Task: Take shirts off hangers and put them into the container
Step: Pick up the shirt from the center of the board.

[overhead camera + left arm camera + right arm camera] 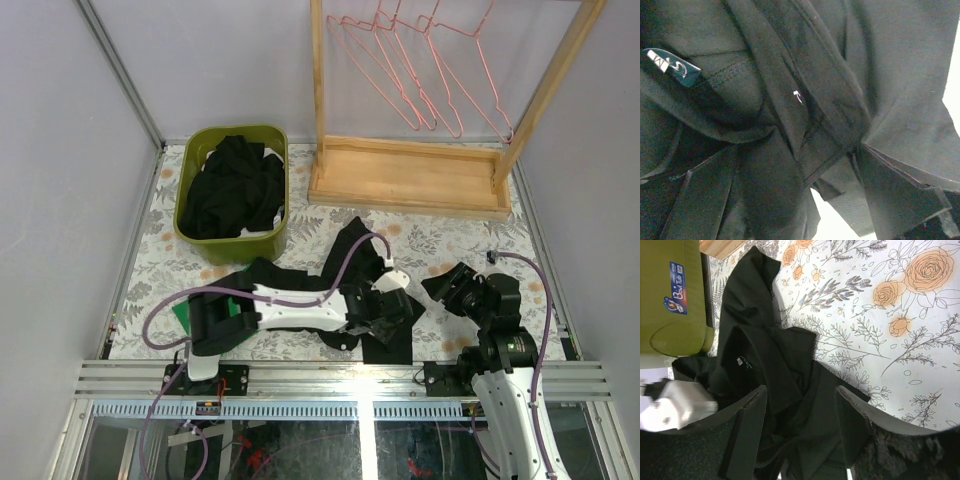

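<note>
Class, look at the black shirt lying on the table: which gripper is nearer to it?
Left. The left gripper is right down on the black shirt, over its right-hand part. The right gripper hovers just off the shirt's right edge, its jaws apart.

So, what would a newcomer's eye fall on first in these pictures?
A black shirt sprawled on the flowered table near the arms, the left arm lying across it. At the back left, an olive-green container heaped with dark clothing; at the back right, bare pink hangers on a wooden rack.
</note>
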Controlling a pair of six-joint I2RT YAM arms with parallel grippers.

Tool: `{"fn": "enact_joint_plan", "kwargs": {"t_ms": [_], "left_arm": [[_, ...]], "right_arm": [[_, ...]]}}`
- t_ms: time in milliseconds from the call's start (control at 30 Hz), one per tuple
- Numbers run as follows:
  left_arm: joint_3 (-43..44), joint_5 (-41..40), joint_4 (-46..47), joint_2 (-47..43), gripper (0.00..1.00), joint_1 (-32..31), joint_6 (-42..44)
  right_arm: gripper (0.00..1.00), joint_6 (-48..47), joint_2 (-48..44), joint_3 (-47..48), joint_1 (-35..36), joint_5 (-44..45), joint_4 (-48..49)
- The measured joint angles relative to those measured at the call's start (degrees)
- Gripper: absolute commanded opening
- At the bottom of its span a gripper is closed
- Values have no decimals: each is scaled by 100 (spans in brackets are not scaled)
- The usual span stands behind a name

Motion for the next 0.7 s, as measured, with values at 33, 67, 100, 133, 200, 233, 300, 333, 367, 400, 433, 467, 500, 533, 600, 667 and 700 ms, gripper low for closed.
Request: {"fn": "enact_joint_plan", "kwargs": {"t_ms": [33, 67, 100, 133, 200, 233, 300, 333, 367, 400, 433, 467, 500, 533, 600, 667, 700], "left_arm": [[17, -81, -31, 160, 99, -26, -2], [48, -179, -74, 289, 96, -50, -7], [149, -339, -166, 437, 88, -94, -72], [271, -516, -251, 492, 77, -151, -79], [422, -831, -422, 623, 49, -249, -120], [442, -955, -470, 654, 39, -280, -162], [426, -1202, -640, 645, 24, -345, -205], [387, -1309, -697, 595, 20, -354, -225], [328, -1412, -750, 509, 17, -354, -236], [262, -1504, -802, 407, 14, -348, -251], [181, -1617, -892, 245, 12, -332, -260], [114, -1727, -986, 68, 12, -308, -282], [55, -1845, -1073, -122, 13, -278, -308], [-9, -1967, -1156, -334, 18, -236, -334], [-162, -2212, -1270, -857, 30, -105, -389], [-323, -2317, -1285, -1274, 37, 42, -387], [-415, -2350, -1285, -1462, 41, 125, -402]], "right_arm": [[64, -9, 2, 0, 0, 0, 0], [64, -11, 2, 0, 0, -2, 0], [64, -13, 2, 0, 0, -2, 2], [64, -13, 2, 0, 0, -2, 2], [65, -15, 2, 0, 0, -4, 2], [65, -15, 0, 0, 0, -4, 2], [65, -15, 0, 0, 0, -4, 2], [65, -15, 0, 0, 0, -4, 4], [65, -15, 0, 0, 0, -4, 7], [66, -17, 0, 0, 0, -4, 9], [66, -17, 0, 0, 0, -4, 13], [66, -17, 0, 0, 0, -7, 17], [66, -20, 0, 0, 0, -7, 24], [66, -20, 0, 0, 0, -9, 28], [66, -26, 2, 0, 0, -9, 39], [66, -31, 2, 0, 0, -9, 42], [66, -31, 0, 0, 0, -9, 42]]}}
